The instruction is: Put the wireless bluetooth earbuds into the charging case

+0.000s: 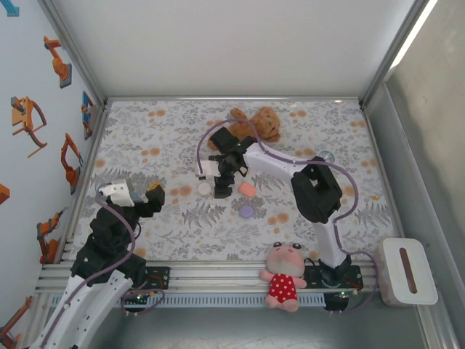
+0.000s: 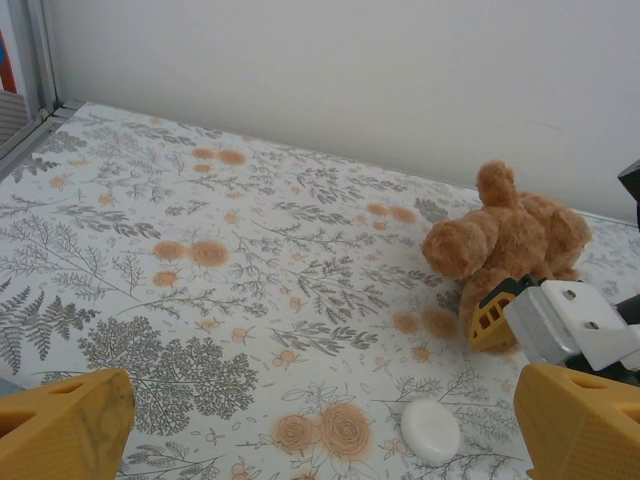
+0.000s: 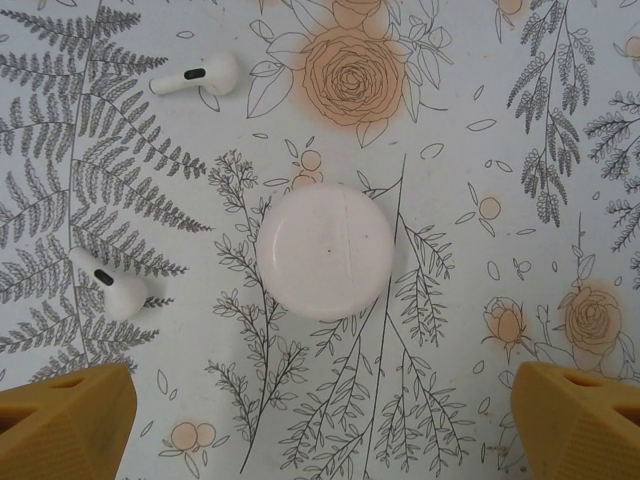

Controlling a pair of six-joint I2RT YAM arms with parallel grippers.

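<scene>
A round white charging case lies shut on the floral cloth. Two white stemmed earbuds lie to its left in the right wrist view, one further up and one beside it. My right gripper hovers over the case, open and empty, its yellow fingertips spread wide just short of it. In the top view that gripper is at mid-table next to the case. My left gripper is open and empty at the left and looks toward the case.
A pink case and a purple case lie right of the white one. A brown teddy bear sits behind the right gripper. A pink doll leans at the near rail. A white box stands outside the table at right.
</scene>
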